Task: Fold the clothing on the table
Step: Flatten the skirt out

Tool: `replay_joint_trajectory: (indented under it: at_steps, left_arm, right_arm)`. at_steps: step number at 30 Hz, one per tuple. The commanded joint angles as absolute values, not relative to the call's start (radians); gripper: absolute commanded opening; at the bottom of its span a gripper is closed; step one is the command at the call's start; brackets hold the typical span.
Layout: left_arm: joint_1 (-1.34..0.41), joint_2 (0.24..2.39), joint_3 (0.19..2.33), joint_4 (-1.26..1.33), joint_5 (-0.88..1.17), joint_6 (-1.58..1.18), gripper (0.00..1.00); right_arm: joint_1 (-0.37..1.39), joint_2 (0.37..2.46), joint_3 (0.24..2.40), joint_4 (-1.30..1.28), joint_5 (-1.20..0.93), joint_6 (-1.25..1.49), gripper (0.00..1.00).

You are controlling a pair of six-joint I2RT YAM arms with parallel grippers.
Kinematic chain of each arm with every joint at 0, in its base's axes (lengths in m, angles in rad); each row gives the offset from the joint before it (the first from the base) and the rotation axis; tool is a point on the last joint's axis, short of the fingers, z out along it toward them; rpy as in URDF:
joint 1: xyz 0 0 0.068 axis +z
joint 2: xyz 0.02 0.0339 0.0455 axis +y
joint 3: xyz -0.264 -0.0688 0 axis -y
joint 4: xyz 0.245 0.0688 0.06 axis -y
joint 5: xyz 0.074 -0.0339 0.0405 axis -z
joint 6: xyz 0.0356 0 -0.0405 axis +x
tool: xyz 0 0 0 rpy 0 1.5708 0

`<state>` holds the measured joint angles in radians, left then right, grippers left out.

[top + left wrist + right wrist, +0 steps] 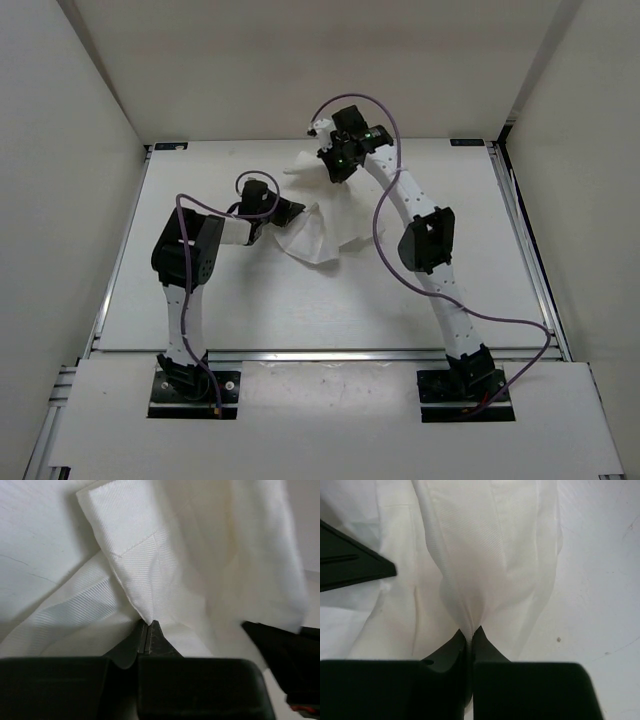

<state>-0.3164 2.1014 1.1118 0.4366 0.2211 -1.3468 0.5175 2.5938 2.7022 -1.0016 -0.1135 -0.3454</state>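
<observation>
The clothing is a thin white garment, bunched in the far middle of the table. My left gripper is shut on its left edge; in the left wrist view a hemmed corner of the clothing runs into the closed tips of the left gripper. My right gripper is shut on the far part; the clothing gathers into pinched folds at the tips of the right gripper. The other arm's finger shows at the left there.
White walls stand on three sides of the table. A metal rail runs along the near edge by both arm bases. A purple cable loops from the right arm over the table's right half.
</observation>
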Motion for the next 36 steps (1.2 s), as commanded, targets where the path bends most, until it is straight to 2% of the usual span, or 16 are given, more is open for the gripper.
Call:
replay_joint_trajectory:
  at_steps: [1, 8, 17, 25, 36]
  left_arm:
    - [-0.284, 2.002, 1.137, 0.390, 0.232, -1.263, 0.00]
    - [-0.180, 1.804, 1.103, 0.241, 0.281, -1.144, 0.00]
    - [-0.189, 1.490, 1.035, 0.049, 0.327, -1.089, 0.00]
    - [-0.218, 1.229, 0.979, -0.115, 0.318, -1.002, 0.00]
    - [-0.196, 1.135, 1.085, -0.259, 0.380, -1.043, 0.00]
  right_arm:
    - [0.463, 2.482, 2.732, -1.016, -0.237, -0.281, 0.00]
    - [0.356, 2.306, 2.588, -1.072, -0.429, -0.235, 0.01]
    - [0.203, 2.080, 2.355, -1.130, -0.678, -0.201, 0.00]
    - [0.147, 1.924, 2.166, -1.193, -0.735, -0.291, 0.00]
    - [0.150, 1.776, 1.996, -1.210, -0.776, -0.295, 0.00]
